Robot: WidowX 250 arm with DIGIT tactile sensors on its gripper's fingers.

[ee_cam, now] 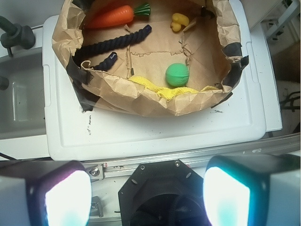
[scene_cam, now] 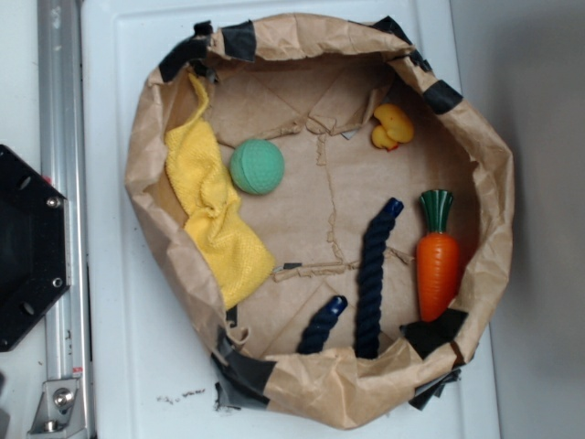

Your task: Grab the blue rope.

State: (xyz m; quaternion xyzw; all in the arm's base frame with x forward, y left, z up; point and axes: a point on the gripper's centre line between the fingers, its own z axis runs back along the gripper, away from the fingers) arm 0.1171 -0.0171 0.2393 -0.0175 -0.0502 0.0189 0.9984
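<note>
The blue rope (scene_cam: 369, 283) lies bent in the lower right of the brown paper nest (scene_cam: 137, 174), one glossy end pointing up near the carrot and the other end near the front wall. In the wrist view the blue rope (ee_cam: 110, 46) shows at the upper left inside the paper nest (ee_cam: 141, 96). My gripper (ee_cam: 146, 197) is open, its two pads far apart with nothing between them. It hovers over the black robot base (ee_cam: 155, 197), well away from the nest. The exterior view does not show the gripper.
An orange toy carrot (scene_cam: 438, 261) lies right of the rope. A green ball (scene_cam: 257, 166), a yellow cloth (scene_cam: 212, 206) and a small yellow duck (scene_cam: 391, 126) also sit in the nest. The nest rests on a white lid (ee_cam: 141, 132). The black base (scene_cam: 27, 247) stands left.
</note>
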